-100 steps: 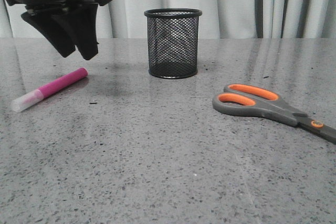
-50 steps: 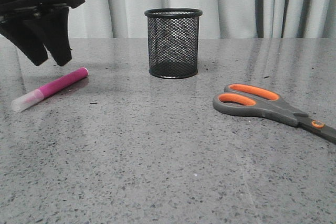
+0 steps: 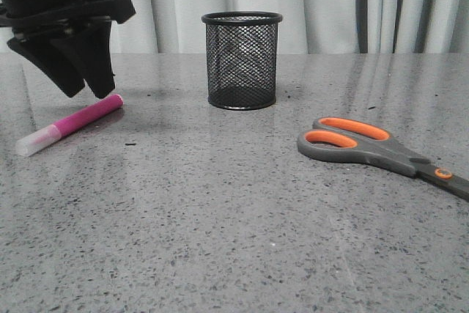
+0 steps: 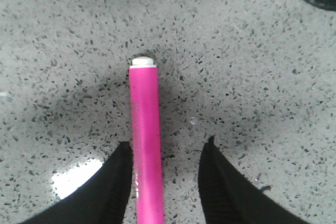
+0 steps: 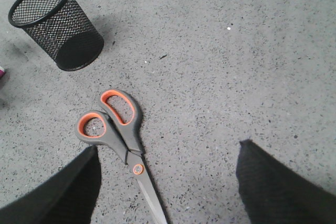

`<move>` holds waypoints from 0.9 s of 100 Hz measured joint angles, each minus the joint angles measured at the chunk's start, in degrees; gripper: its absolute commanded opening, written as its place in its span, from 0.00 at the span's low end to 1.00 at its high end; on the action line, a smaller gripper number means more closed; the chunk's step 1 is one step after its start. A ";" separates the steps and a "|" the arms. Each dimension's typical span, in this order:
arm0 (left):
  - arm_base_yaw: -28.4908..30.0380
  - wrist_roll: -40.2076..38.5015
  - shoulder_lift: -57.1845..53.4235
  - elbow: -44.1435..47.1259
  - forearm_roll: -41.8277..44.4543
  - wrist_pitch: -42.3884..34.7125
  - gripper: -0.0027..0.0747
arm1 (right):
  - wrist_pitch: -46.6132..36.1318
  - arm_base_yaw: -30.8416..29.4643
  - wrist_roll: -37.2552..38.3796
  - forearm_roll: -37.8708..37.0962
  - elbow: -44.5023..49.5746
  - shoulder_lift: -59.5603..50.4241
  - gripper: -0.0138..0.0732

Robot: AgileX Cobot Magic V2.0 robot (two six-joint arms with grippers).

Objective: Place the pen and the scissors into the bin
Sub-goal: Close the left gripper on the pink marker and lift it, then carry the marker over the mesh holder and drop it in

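- Hovering over the magenta-pink marker pen (image 3: 69, 124) near the table's left edge: left gripper (image 4: 167, 153), jaws apart, straddling the barrel.
- Lying flat near the right edge: grey-and-orange scissors (image 3: 381, 147), right gripper (image 5: 167, 179) spread wide above.
- Standing upright toward the far edge: black wire-mesh cup bin (image 3: 241, 59).
- No legible writing.

The front view sits low, nearly level with the tabletop (image 3: 234, 240), facing forward to the curtains. The left wrist view looks straight down, very close, on the pen (image 4: 146, 145) between its fingers (image 4: 113, 190), which the front view shows too. The right wrist view looks down from higher (and at a slant), sharing the scissors (image 5: 118, 129) and bin (image 5: 55, 24) with the front view.
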 measured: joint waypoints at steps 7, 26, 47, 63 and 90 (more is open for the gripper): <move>0.00 0.00 0.84 0.00 0.00 0.00 0.37 | 0.00 0.00 0.00 0.00 0.00 0.00 0.72; 0.00 0.00 2.95 0.00 0.11 0.00 0.33 | -0.09 0.00 0.00 0.00 0.00 0.00 0.72; 0.00 1.40 3.16 1.09 0.35 -0.20 0.01 | -0.47 0.00 0.00 0.00 0.00 0.00 0.72; 0.00 4.72 1.46 2.25 -0.80 -1.74 0.01 | -0.82 0.00 0.00 0.00 0.00 0.00 0.72; -1.38 15.85 -15.87 2.58 -22.47 -35.55 0.01 | -1.66 0.00 0.00 0.00 0.00 0.00 0.72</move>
